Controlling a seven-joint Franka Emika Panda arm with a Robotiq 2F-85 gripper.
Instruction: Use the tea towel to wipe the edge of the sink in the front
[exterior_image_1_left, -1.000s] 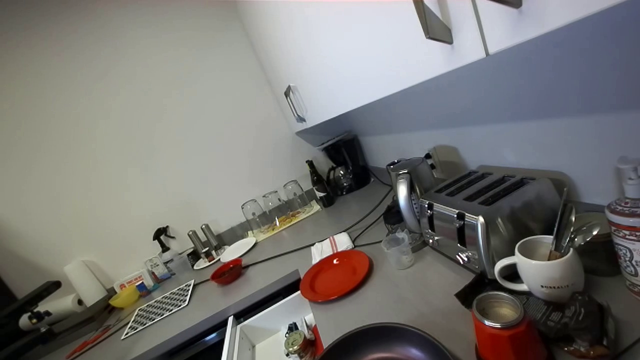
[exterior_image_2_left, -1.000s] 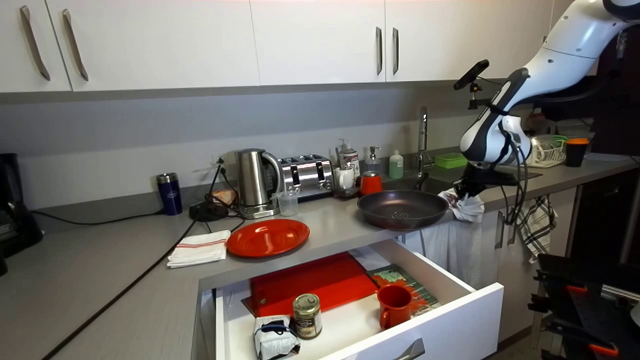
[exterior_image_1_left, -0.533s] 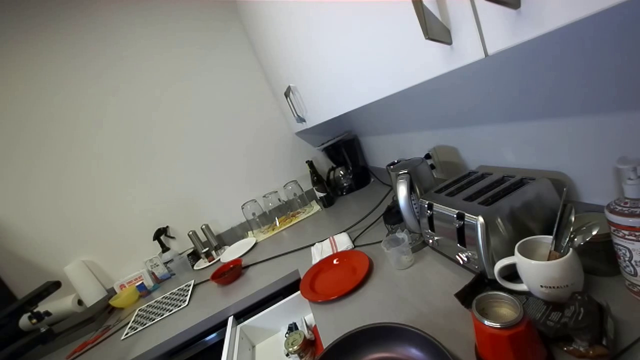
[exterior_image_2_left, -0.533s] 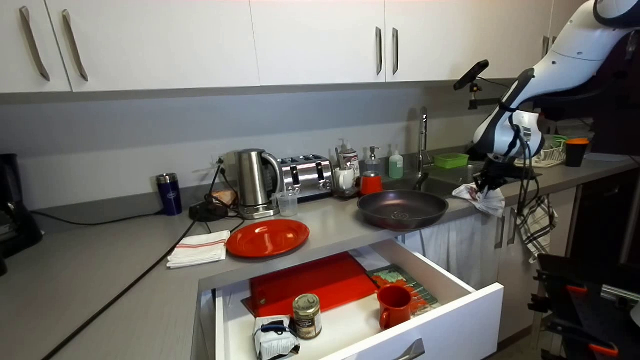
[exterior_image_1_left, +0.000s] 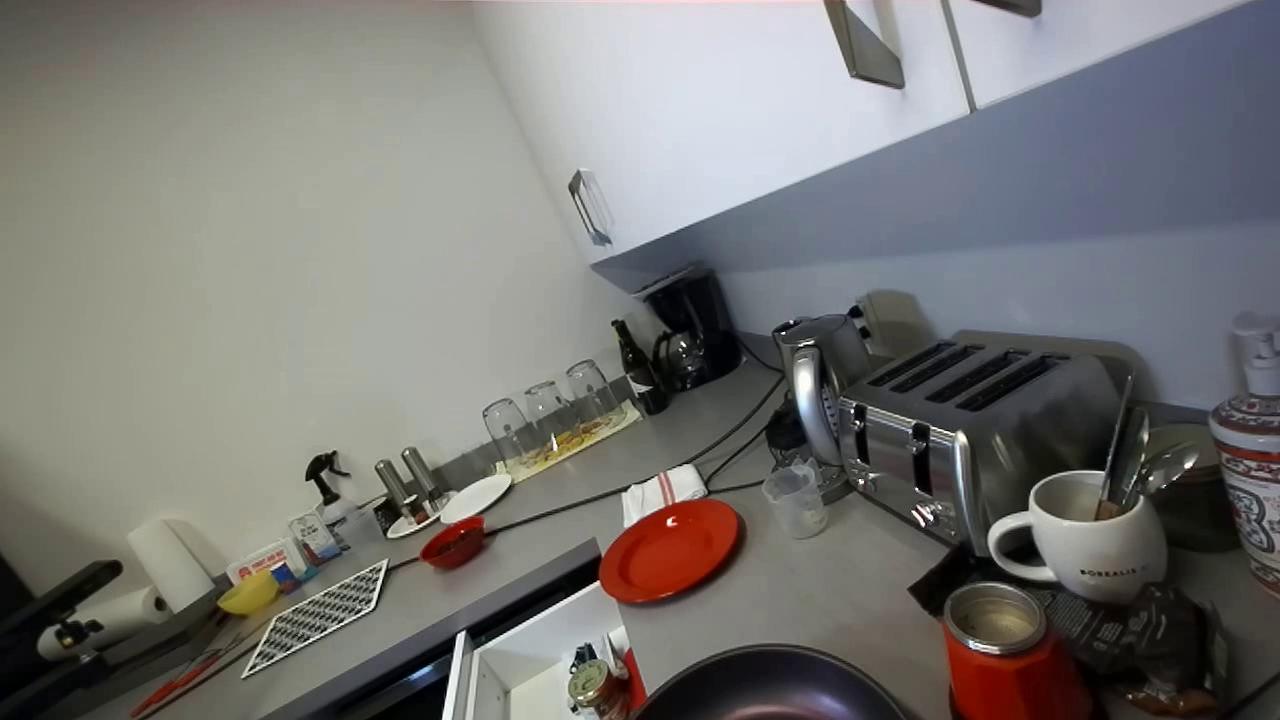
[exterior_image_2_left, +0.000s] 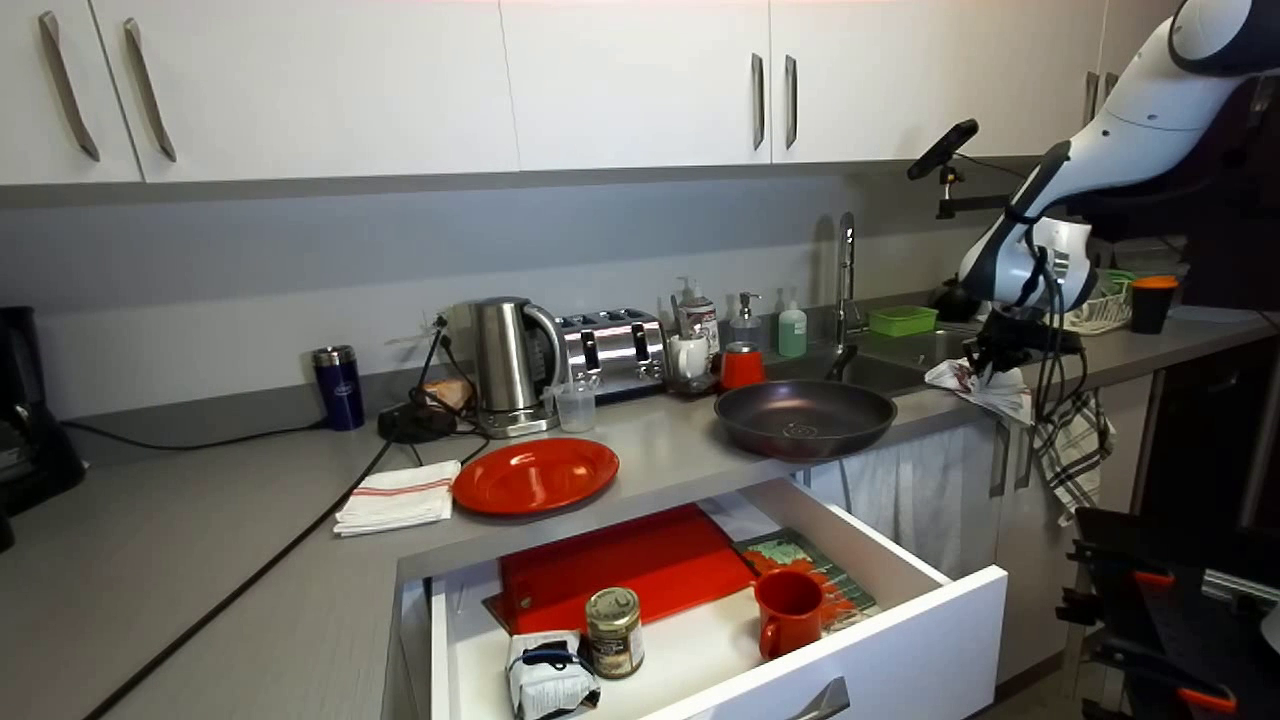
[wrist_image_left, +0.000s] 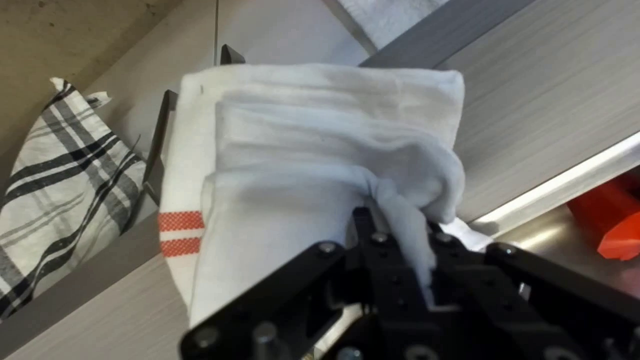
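Note:
The white tea towel with red stripes (wrist_image_left: 285, 200) fills the middle of the wrist view. My gripper (wrist_image_left: 400, 225) is shut on it, with a bunched fold pinched between the black fingers. In an exterior view the gripper (exterior_image_2_left: 990, 362) presses the towel (exterior_image_2_left: 988, 392) low on the counter strip in front of the sink, and part of the towel hangs over the counter's front edge. The metal front edge of the sink (wrist_image_left: 555, 190) shows at the right of the wrist view, beside the towel. The sink (exterior_image_2_left: 885, 374) is partly hidden by the pan. Gripper and held towel are out of view in an exterior view.
A dark frying pan (exterior_image_2_left: 805, 415) sits left of the towel, overhanging the counter edge. A checked cloth (exterior_image_2_left: 1078, 455) hangs on the cabinet front. A drawer (exterior_image_2_left: 900, 620) stands open. A green tub (exterior_image_2_left: 902, 320) and a faucet (exterior_image_2_left: 846, 270) are behind. Another folded striped towel (exterior_image_2_left: 398, 497) lies far left.
My gripper has slid the towel to the right along the front counter edge, away from the pan, still holding it. The other objects have not moved.

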